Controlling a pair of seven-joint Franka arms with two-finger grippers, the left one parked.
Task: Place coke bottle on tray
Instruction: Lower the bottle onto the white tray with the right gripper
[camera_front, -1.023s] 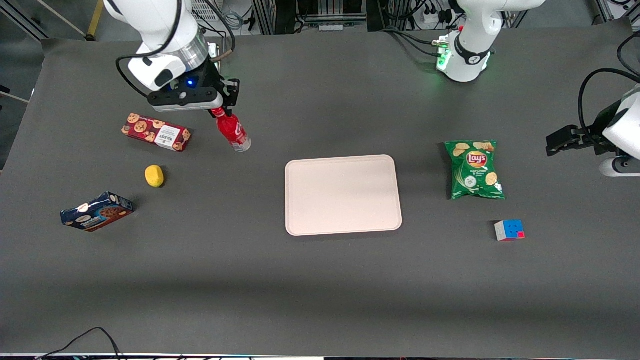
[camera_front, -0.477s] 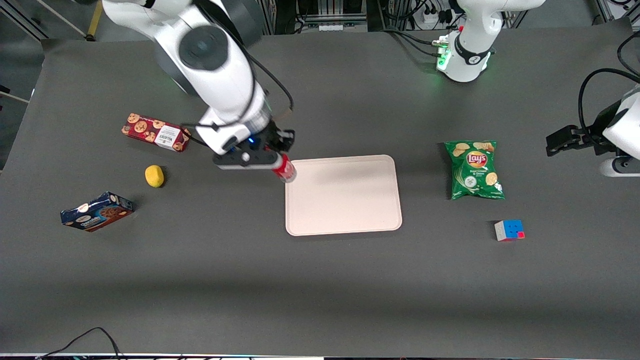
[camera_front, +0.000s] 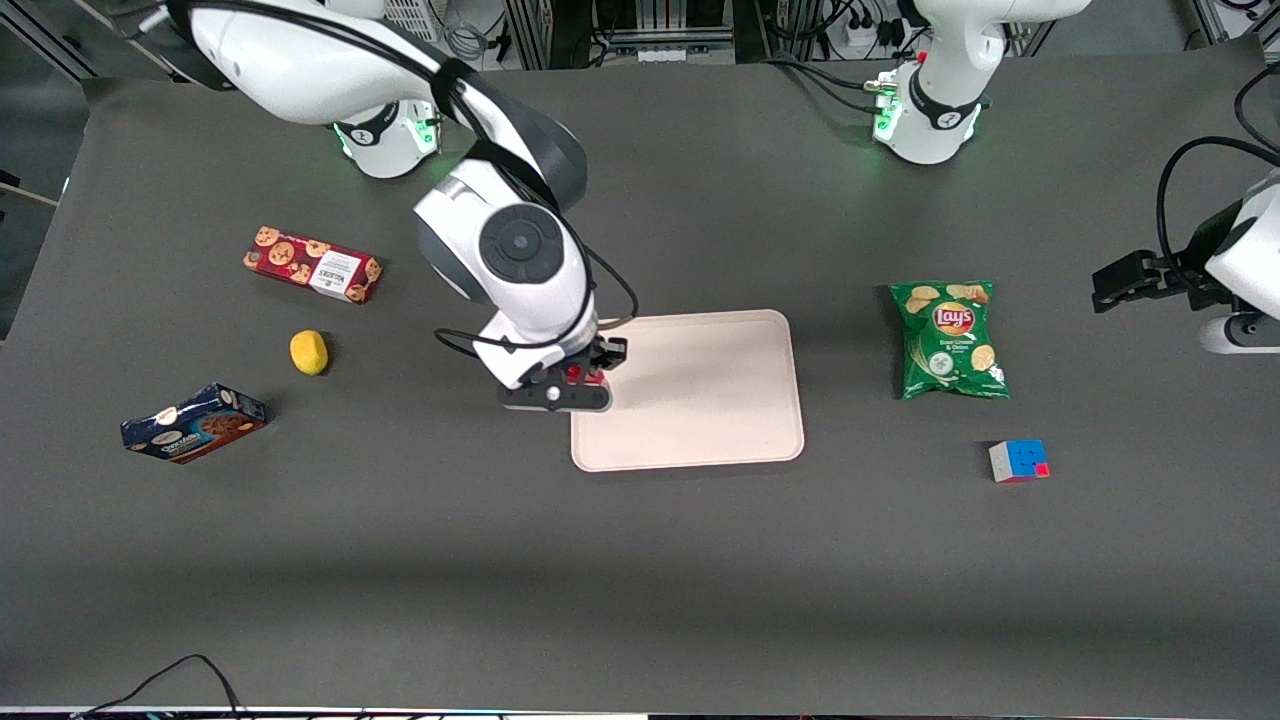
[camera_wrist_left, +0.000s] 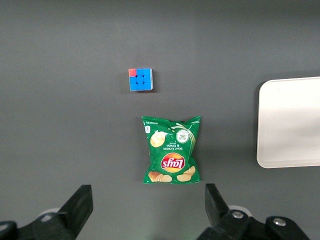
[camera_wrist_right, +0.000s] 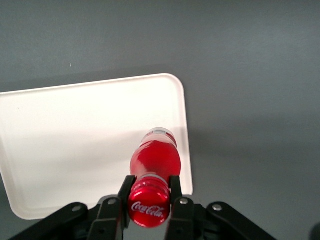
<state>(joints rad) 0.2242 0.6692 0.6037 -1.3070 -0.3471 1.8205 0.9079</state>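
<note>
Moved: gripper (camera_front: 578, 378) with bottle (camera_wrist_right: 155, 157) went from beside the tray's (camera_front: 720, 400) corner to over its working-arm edge | fingers (camera_wrist_right: 176, 187) clamped on bottle neck, bottle hanging above tray, touching or not unclear | tray otherwise bare

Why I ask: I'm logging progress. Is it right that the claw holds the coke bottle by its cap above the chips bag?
Not quite. The claw does hold the coke bottle by its cap, but above the tray, near its edge, not the chips bag. The right wrist view shows it.
</note>
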